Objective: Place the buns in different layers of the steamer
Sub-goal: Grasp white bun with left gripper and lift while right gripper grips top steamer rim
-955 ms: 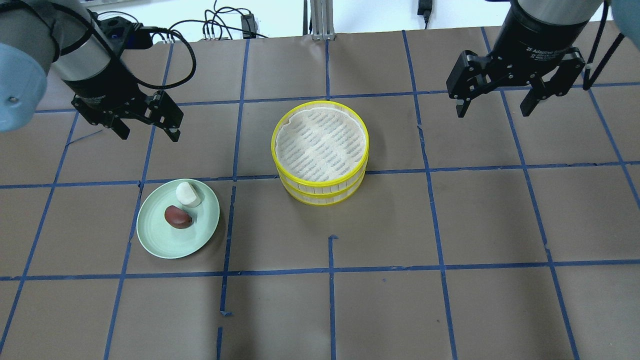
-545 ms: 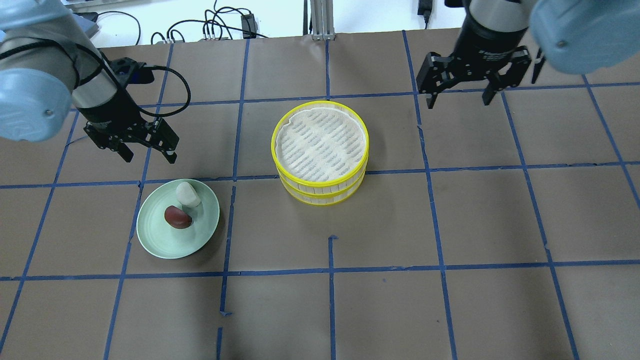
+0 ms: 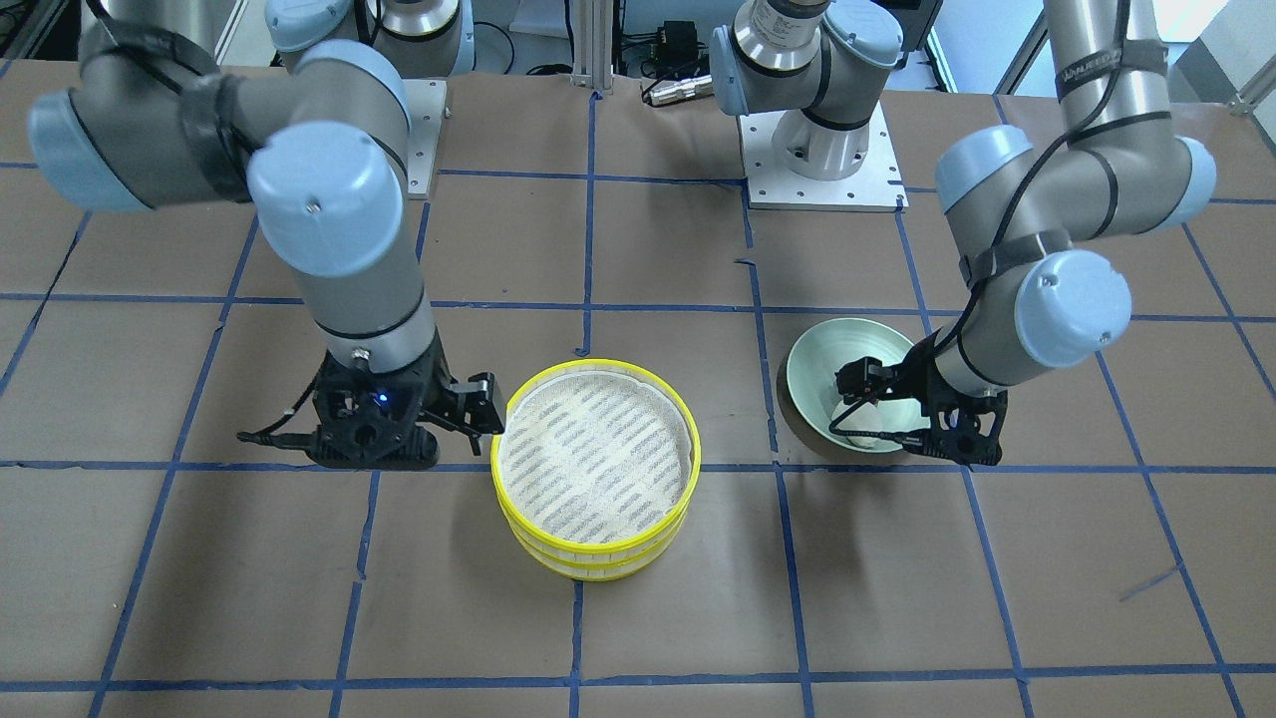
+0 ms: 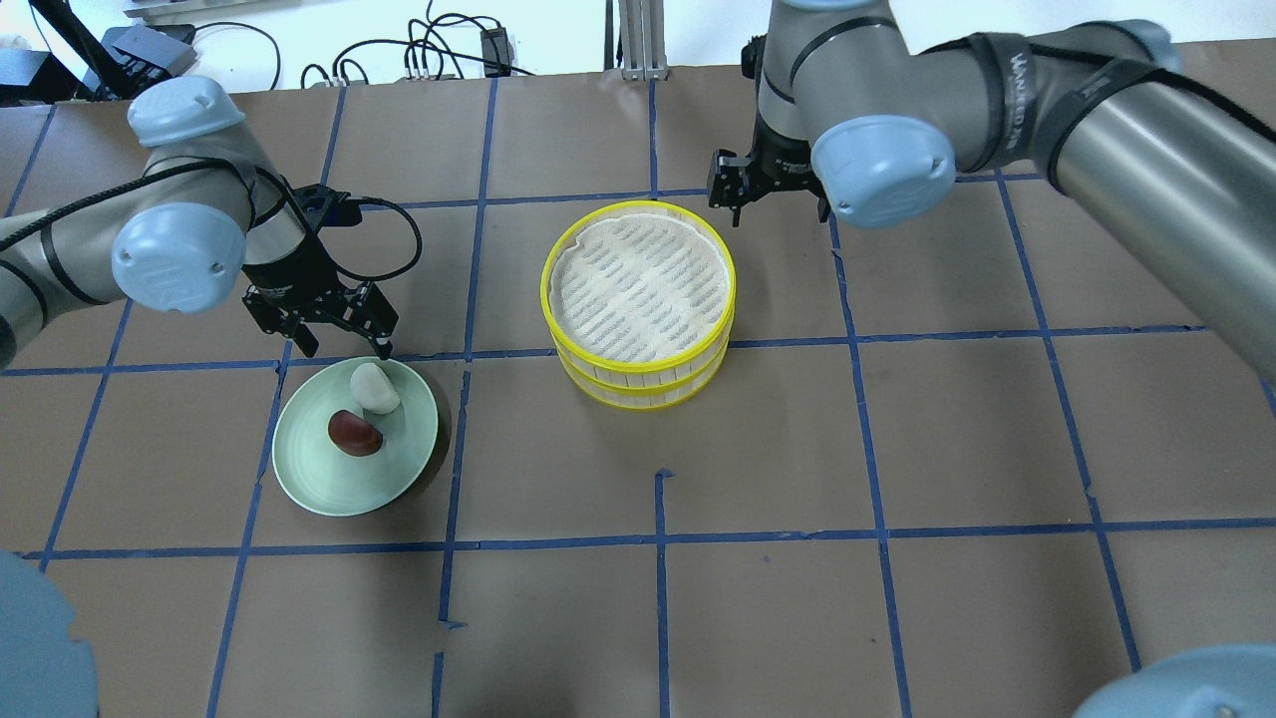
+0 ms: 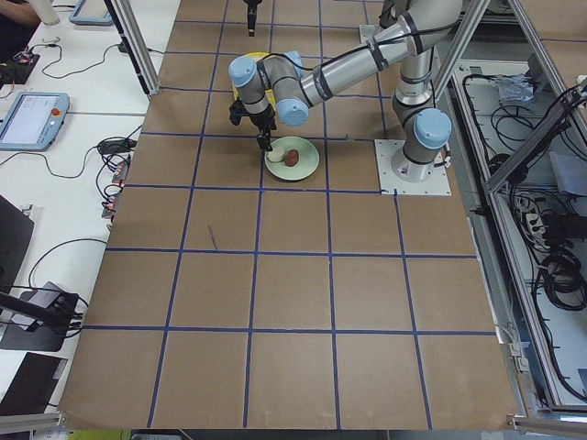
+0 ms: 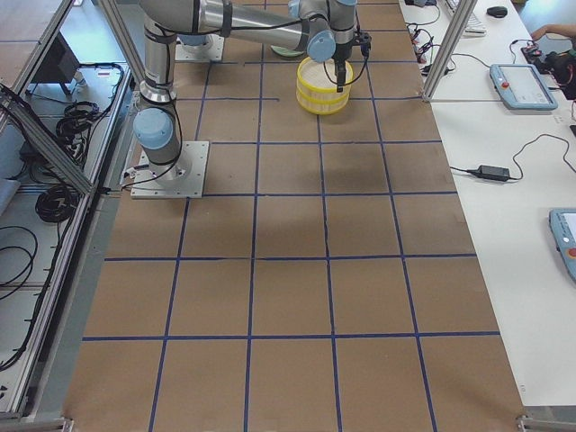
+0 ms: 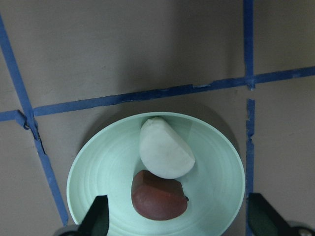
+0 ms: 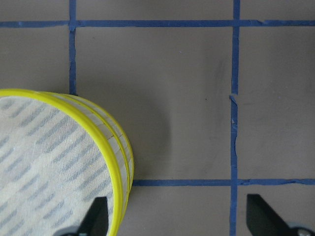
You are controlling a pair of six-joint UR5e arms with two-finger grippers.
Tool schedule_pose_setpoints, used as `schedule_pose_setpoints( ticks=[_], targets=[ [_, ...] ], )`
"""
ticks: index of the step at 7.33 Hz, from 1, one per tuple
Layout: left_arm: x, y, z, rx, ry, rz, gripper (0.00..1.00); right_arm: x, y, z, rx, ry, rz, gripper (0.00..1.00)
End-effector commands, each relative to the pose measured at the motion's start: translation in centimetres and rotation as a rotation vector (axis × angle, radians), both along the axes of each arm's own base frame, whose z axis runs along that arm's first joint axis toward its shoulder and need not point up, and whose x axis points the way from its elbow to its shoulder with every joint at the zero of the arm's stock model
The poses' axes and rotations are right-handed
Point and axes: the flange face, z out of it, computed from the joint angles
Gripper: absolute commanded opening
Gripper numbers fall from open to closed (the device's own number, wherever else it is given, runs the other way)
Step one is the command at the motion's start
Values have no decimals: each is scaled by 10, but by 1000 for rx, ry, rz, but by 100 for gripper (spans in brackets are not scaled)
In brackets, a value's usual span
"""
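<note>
The steamer (image 4: 638, 299) is two yellow-rimmed layers stacked at mid-table; the top liner is bare. It also shows in the front view (image 3: 595, 469) and the right wrist view (image 8: 54, 162). The white bun (image 4: 374, 387) and the brown bun (image 4: 354, 432) lie touching on the green plate (image 4: 319, 479). My left gripper (image 4: 342, 347) is open over the plate's far edge. In the left wrist view it (image 7: 179, 221) straddles the white bun (image 7: 165, 155) and the brown bun (image 7: 158, 194). My right gripper (image 4: 776, 204) is open beside the steamer's far right rim, and shows open in its own view (image 8: 179, 221).
The table is brown paper with a blue tape grid (image 4: 658, 538). Cables (image 4: 439, 50) lie past the far edge. The two arm bases (image 3: 817, 160) stand at the robot's side of the table.
Both arms have come inward and down. The left gripper moved toward the plate's far edge. The right gripper swept left to the steamer's far right side. Buns and steamer have not moved.
</note>
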Motion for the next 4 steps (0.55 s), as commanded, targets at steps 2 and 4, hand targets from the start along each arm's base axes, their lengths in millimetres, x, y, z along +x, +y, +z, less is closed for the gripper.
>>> schedule_pose_setpoints(
  ticks=[2,4],
  targets=[
    [3,-15,-41,-22,-11,-5,88,30,3,-60,-53,7,-1,93],
    [-1,8,-57,24,-5,0,41,40,9,-61,-47,4,-4,73]
  ],
)
